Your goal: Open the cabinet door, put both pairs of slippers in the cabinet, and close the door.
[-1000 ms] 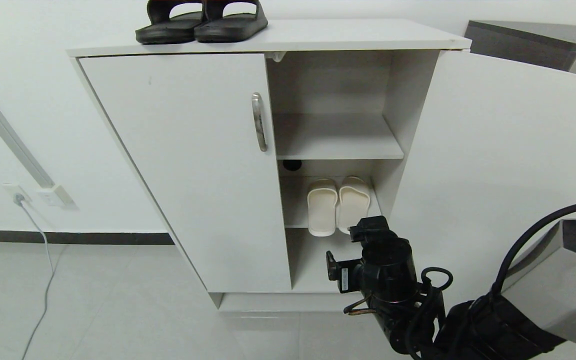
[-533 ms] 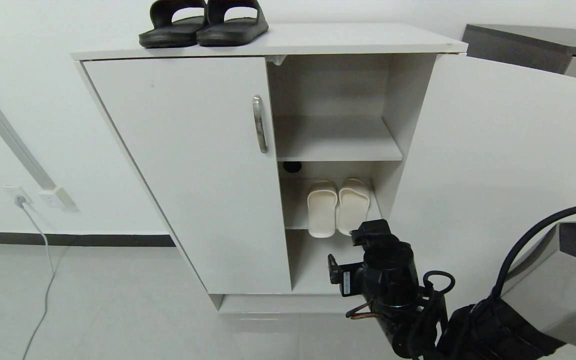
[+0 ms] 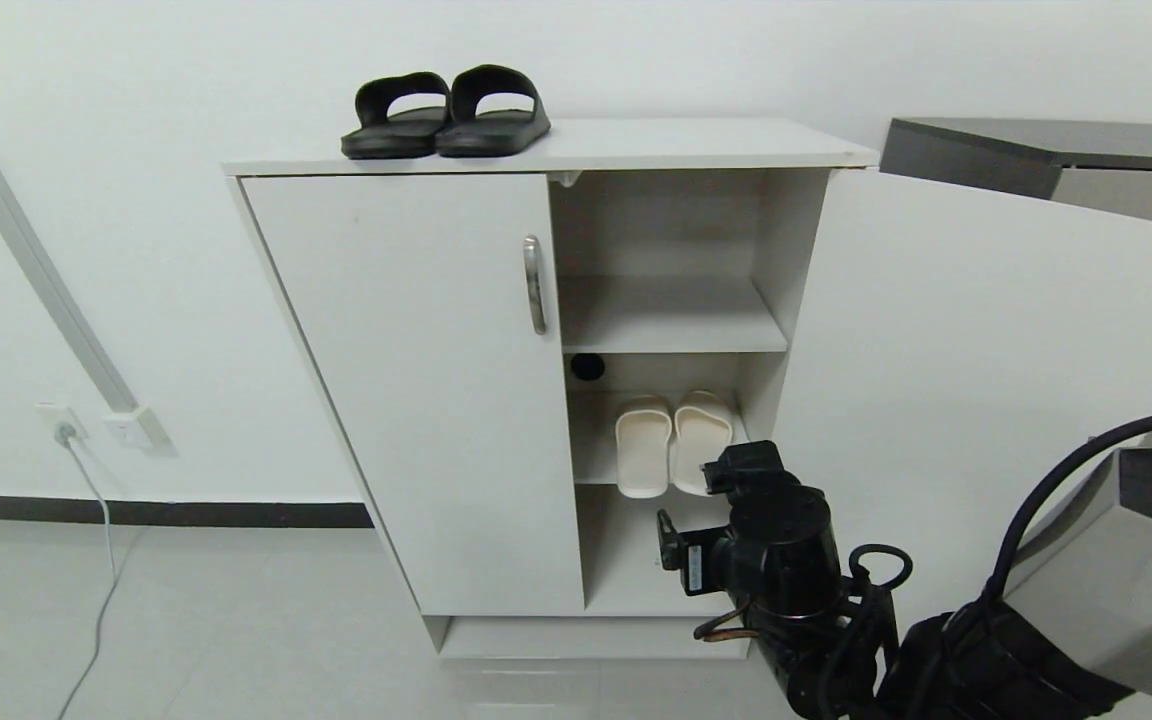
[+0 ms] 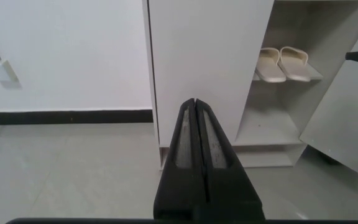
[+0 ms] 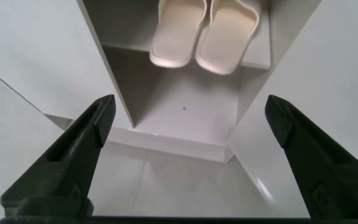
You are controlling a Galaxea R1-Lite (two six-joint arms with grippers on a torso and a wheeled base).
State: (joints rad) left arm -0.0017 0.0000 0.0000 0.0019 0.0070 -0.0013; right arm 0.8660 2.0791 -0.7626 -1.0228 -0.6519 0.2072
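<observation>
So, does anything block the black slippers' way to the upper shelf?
Nothing visible. The black slippers sit on the cabinet top, the right door stands open, and the white slippers lie one shelf lower.

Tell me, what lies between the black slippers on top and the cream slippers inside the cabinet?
In the head view, the cabinet's top board and one shelf separate the black slippers from the cream slippers.

Smooth matt cabinet (image 3: 416,380), shiny metal handle (image 3: 533,285), matt black slippers (image 3: 446,115)
</observation>
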